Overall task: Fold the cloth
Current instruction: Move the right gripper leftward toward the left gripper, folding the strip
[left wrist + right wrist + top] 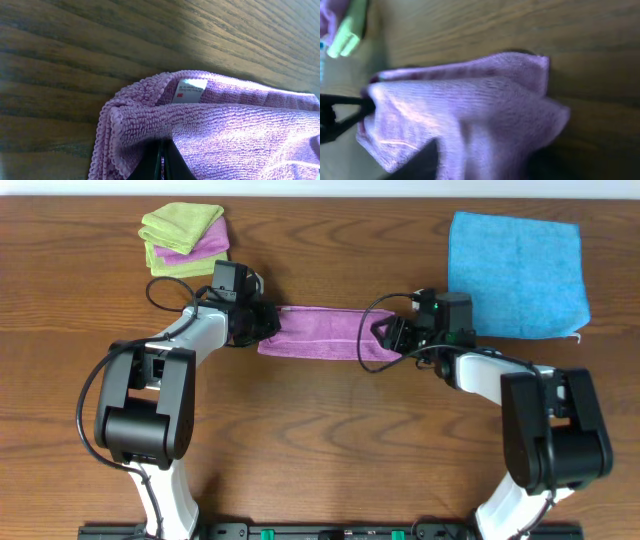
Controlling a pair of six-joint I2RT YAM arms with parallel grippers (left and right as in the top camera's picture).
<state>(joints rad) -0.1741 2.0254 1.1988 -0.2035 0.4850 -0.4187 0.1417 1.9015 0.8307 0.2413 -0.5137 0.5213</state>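
Note:
The purple cloth (pixel 320 332) lies as a narrow folded strip across the middle of the table, stretched between my two grippers. My left gripper (pixel 262 320) is shut on its left end. In the left wrist view the cloth (pixel 225 125) fills the lower right, its white tag (pixel 189 90) near the folded edge, and the jaws (pixel 162 162) pinch the fabric. My right gripper (pixel 392 337) is closing on the right end. In the right wrist view the bunched cloth (pixel 470 115) lies between the open fingers.
A bright blue cloth (pixel 517 275) lies flat at the back right. A folded stack of lime-green and purple cloths (pixel 184 238) sits at the back left. Both arm bases stand at the front edge.

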